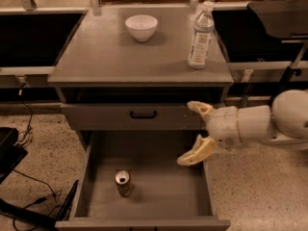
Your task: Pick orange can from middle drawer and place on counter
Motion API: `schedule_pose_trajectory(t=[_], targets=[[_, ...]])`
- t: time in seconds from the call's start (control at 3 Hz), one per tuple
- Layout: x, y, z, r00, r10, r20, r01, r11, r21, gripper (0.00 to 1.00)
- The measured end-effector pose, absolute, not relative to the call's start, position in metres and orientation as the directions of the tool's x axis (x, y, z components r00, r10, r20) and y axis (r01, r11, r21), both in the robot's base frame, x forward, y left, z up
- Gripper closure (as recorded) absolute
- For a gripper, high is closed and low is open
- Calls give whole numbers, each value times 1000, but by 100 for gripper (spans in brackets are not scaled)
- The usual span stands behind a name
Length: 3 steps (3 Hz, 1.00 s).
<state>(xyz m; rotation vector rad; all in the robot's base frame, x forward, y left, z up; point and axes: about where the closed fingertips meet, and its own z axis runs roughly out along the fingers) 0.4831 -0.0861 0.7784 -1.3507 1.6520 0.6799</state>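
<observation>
The orange can (123, 183) stands upright on the floor of the open middle drawer (159, 196), left of centre and towards the front. My gripper (191, 133) comes in from the right on a white arm and hangs over the drawer's right rear corner, above and to the right of the can. Its two cream fingers are spread apart and hold nothing. The counter (115, 57) is the grey cabinet top above.
A white bowl (141, 27) and a clear water bottle (200, 35) stand on the counter. A shut drawer front with a black handle (143, 114) sits above the open drawer. Black cables and gear (14, 177) lie on the floor at left.
</observation>
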Motion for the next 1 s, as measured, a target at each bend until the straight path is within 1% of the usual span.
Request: schedule_pose_trajectory(t=[0.33,0.67,1.0], targets=[[484,-73,775,-21,-440,-898,-965,245,-98,0],[484,-74,776,-21,-443,-896,-964,246,-99,0],[493,-60,744,-41,-418,-907,-971,231,-62,0]])
